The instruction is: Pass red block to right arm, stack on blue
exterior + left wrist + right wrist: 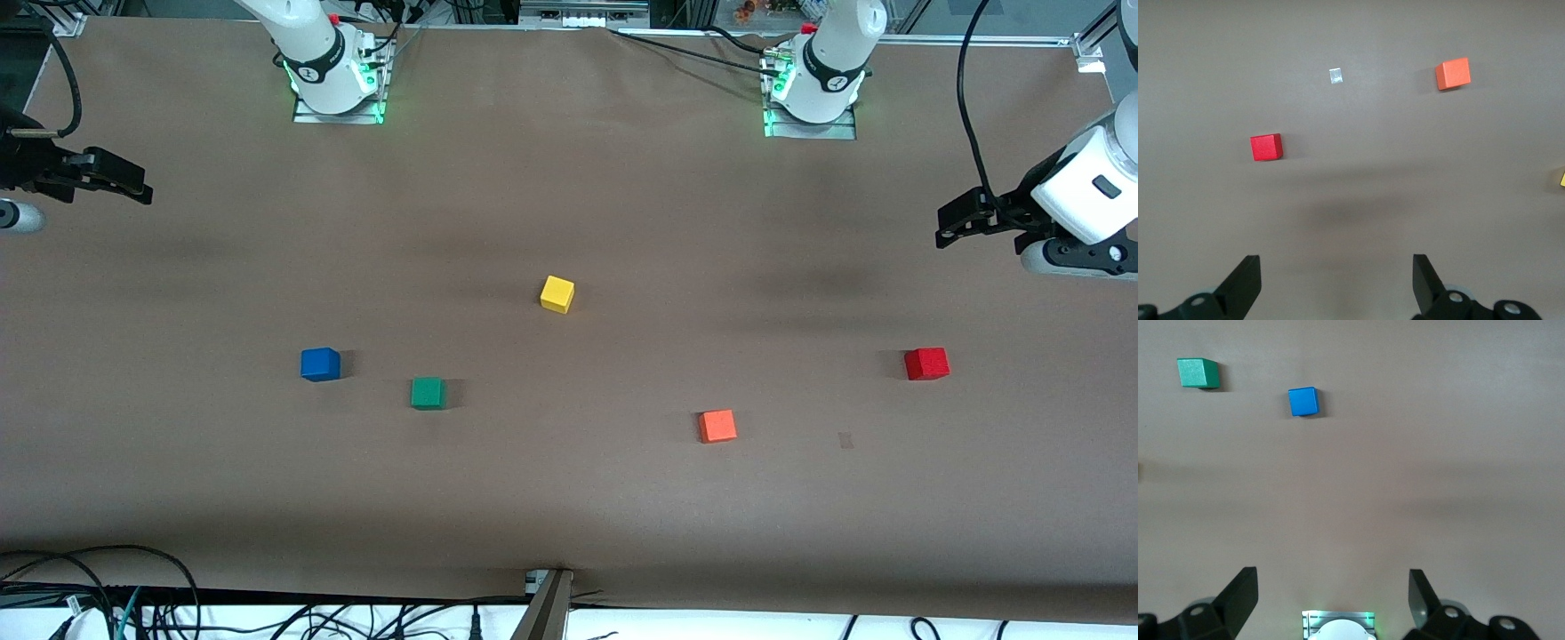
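Note:
The red block (926, 364) lies on the brown table toward the left arm's end; it also shows in the left wrist view (1266, 147). The blue block (320, 364) lies toward the right arm's end and shows in the right wrist view (1303, 401). My left gripper (949, 227) hangs open and empty in the air at the left arm's end of the table, apart from the red block; its jaws stand wide (1337, 270). My right gripper (133, 185) (1333, 587) hangs open and empty at the right arm's end, apart from the blue block.
A green cube (428, 392) lies beside the blue block. An orange-red cube (717, 426) lies nearer the front camera than the red block. A yellow cube (557, 293) sits mid-table. A small tape mark (845, 439) is on the mat. Cables run along the table's near edge.

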